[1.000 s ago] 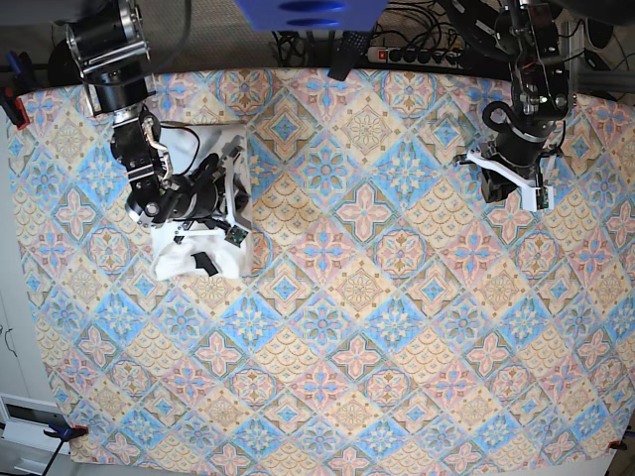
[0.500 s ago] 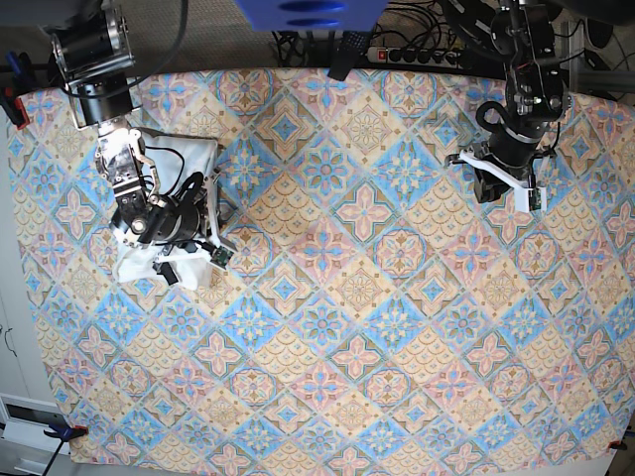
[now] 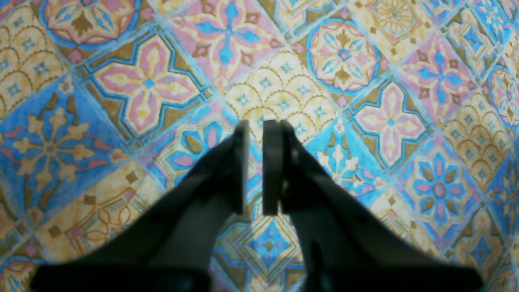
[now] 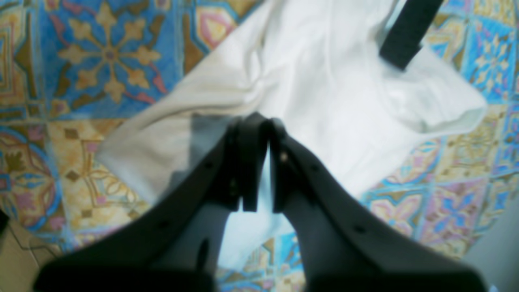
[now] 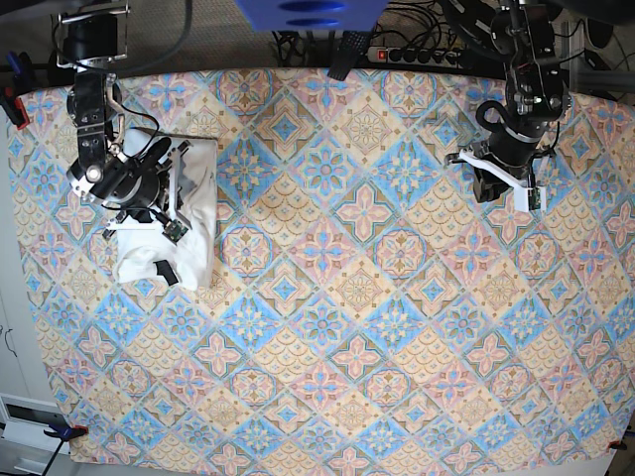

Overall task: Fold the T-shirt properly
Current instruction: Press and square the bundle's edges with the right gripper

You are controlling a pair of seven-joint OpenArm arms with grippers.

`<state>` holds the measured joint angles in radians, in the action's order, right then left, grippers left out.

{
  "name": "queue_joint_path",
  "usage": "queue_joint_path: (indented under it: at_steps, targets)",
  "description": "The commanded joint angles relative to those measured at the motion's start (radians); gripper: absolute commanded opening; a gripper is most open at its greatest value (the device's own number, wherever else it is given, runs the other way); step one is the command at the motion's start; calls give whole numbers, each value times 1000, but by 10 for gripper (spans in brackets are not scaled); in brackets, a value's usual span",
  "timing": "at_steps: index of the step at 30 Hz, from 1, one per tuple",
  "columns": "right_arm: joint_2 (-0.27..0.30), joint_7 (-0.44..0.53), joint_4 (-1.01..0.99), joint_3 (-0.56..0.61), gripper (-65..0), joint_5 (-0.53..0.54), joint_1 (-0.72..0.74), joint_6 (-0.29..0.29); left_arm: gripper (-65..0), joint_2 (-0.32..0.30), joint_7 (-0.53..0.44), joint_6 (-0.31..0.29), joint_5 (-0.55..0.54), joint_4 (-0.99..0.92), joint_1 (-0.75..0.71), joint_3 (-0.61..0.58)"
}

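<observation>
The T-shirt (image 5: 189, 213) is seen folded small near the table's (image 5: 397, 327) far left corner. The right gripper (image 4: 259, 162) is held just above it, jaws pressed together, empty. The left gripper (image 3: 255, 166), also closed, is kept far away.

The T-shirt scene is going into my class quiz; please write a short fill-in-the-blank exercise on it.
1. The folded T-shirt is ____ in colour.
2. The right gripper hangs over the ____.
3. The left gripper has only the patterned ____ under it.
4. Both grippers' jaws are ____.

Missing words: white; T-shirt; tablecloth; shut
</observation>
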<state>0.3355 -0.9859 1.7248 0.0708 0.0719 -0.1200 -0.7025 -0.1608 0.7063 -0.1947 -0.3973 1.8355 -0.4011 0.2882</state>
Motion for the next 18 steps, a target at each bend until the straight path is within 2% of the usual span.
queue_joint_path:
  at_steps: [1,10,16,18]
  targets:
    - [10,28,-12,-7,-608,6,21,4,-601,-7,-20,-4,-5,19,1,3]
    - [6,161,-277,27,-608,6,26,4,-601,-7,-20,-4,-5,20,1,1]
    - [1,192,-294,105,-608,6,26,4,-601,-7,-20,-4,-5,20,1,1]
    - [-26,192,-294,99,-608,4,26,4,-601,-7,-20,-4,-5,20,1,1]
